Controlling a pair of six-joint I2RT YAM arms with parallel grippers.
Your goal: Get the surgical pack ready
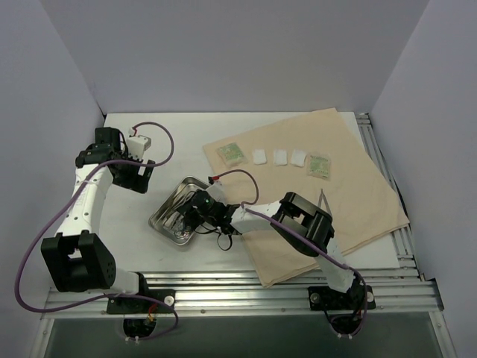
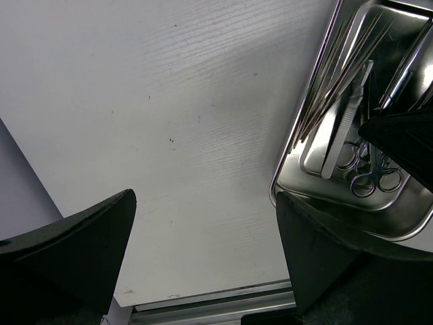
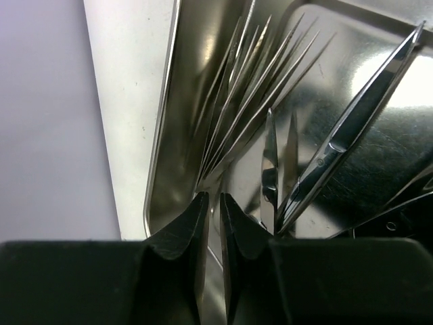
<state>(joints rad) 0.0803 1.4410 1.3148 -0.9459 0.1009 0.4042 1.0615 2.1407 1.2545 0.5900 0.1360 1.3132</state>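
Polished steel forms the tray (image 1: 170, 207), which lies on the white table (image 1: 149, 134) at 8 o'clock of the table's centre, just beside the tan cloth (image 1: 358, 186) that covers the 3 o'clock side. The tweezers (image 2: 340, 139) and scissors (image 2: 371, 177) inside the tray are judged light, stiff and slippery, with sharp tips; take hold across the shank at mid-length, not at the points. The tray is rigid and slick, so grip its raised rim. The gauze squares (image 1: 280, 156) and green packets (image 1: 231, 153) lie in a row on the cloth toward 1 o'clock. They are judged soft and light, and the cloth limp, best pinched at a corner. The right end effector (image 3: 211, 200) sits low inside the tray, fingers almost pressed together with a thin slit between; whether a tweezer end is pinched cannot be told. The left end effector (image 2: 203, 196) is spread wide over bare table at 10 o'clock of the tray, holding nothing. The table surface is smooth and matt. Aluminium rails (image 1: 238, 287) border its 6 and 3 o'clock edges, and plain pale walls enclose the other sides.
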